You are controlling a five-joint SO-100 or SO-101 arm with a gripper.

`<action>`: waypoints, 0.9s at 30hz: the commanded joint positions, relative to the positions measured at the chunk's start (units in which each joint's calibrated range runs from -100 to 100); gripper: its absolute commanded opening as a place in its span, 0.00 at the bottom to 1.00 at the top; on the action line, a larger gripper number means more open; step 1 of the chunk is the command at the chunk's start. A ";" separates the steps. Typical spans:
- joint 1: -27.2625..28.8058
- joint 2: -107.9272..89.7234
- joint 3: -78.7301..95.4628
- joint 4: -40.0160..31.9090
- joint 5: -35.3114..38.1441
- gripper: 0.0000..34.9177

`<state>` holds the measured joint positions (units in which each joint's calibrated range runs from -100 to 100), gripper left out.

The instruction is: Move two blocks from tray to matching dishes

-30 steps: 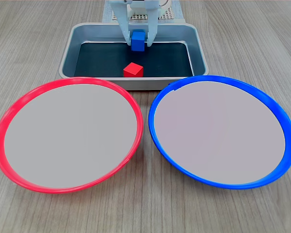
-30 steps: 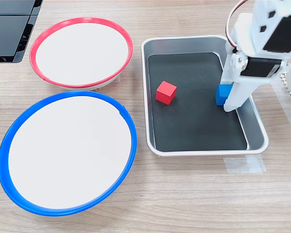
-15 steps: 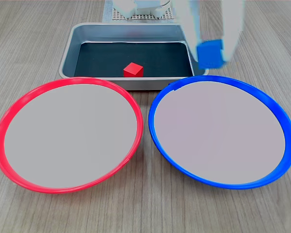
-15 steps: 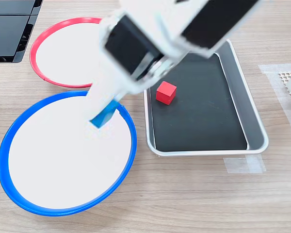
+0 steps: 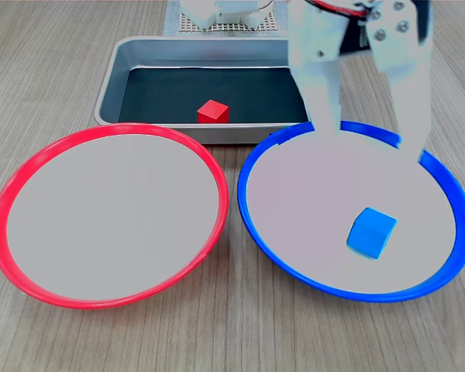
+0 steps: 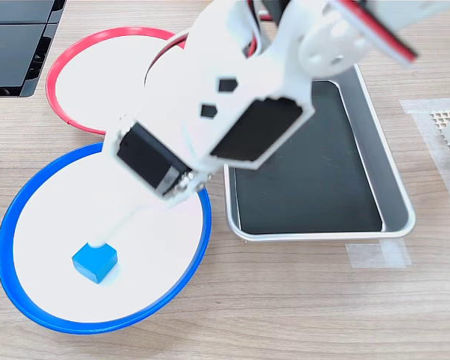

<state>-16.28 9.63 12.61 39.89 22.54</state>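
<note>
The blue block (image 5: 372, 231) lies loose in the blue-rimmed dish (image 5: 252, 209), toward the first exterior view's right, slightly skewed. My gripper (image 5: 370, 143) hangs open above that dish, its two white fingers (image 5: 323, 93) spread wide and apart from the block. In the second exterior view the blue block (image 6: 94, 260) sits near the blue-rimmed dish's (image 6: 202, 225) lower left, with one finger (image 6: 127, 221) just above it. The red block (image 5: 213, 111) rests in the grey tray (image 5: 112, 85); my arm hides it in the second exterior view. The red-rimmed dish (image 5: 4, 201) holds nothing.
The two dishes lie side by side in front of the tray (image 6: 397, 195), almost touching. A white mesh pad (image 5: 217, 27) lies behind the tray. A black device (image 6: 15, 45) sits at the second exterior view's top left, past the red-rimmed dish (image 6: 52, 90). Clear tape (image 6: 379, 255) sticks to the table.
My gripper carried the blue block out of the tray and over the blue-rimmed dish, then opened. The block now lies in the dish. The red block has not moved.
</note>
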 commanded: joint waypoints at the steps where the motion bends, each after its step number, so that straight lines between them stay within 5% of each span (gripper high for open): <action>1: 3.44 -12.06 5.82 1.84 1.07 0.07; 2: 4.47 -15.13 7.64 3.74 1.56 0.01; 8: 13.13 -30.15 18.29 17.85 7.23 0.01; 9: 14.54 -31.51 20.30 18.76 8.30 0.05; 14: 20.66 -32.11 29.40 20.33 14.85 0.57; 15: 20.85 -31.68 29.94 20.08 15.19 0.59; 27: 19.15 -22.04 32.13 12.40 15.97 0.59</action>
<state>3.36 -14.41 45.64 54.49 38.46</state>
